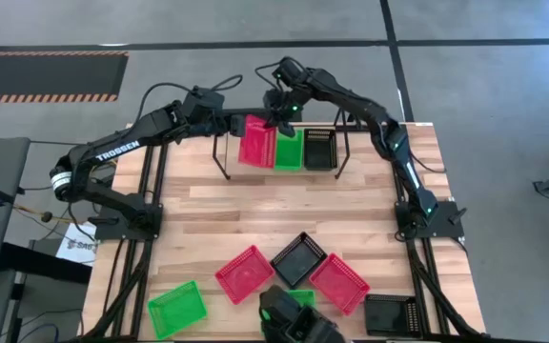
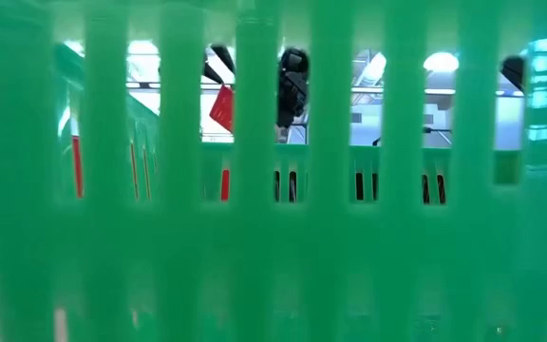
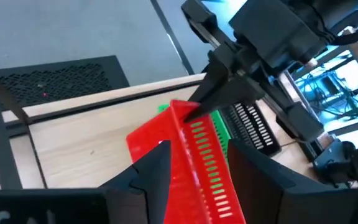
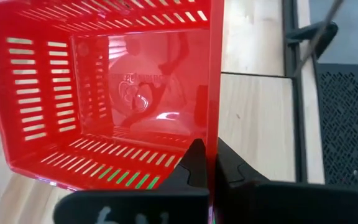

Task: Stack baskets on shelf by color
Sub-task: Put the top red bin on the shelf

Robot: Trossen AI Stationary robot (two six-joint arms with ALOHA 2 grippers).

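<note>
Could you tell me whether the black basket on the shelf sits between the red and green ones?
No, in the high view the black basket is at the shelf's right end, with the green basket between it and the red basket.

It looked like a robotics lab or workshop: a wood-plank table [image 1: 284,214] on a black metal frame stood on grey concrete floor [image 1: 484,86] with a hazard-striped mat [image 1: 46,74]

Wood table [image 1: 255,214], shelf [image 1: 219,145] (green, black baskets aboard), six baskets scattered near front
</note>
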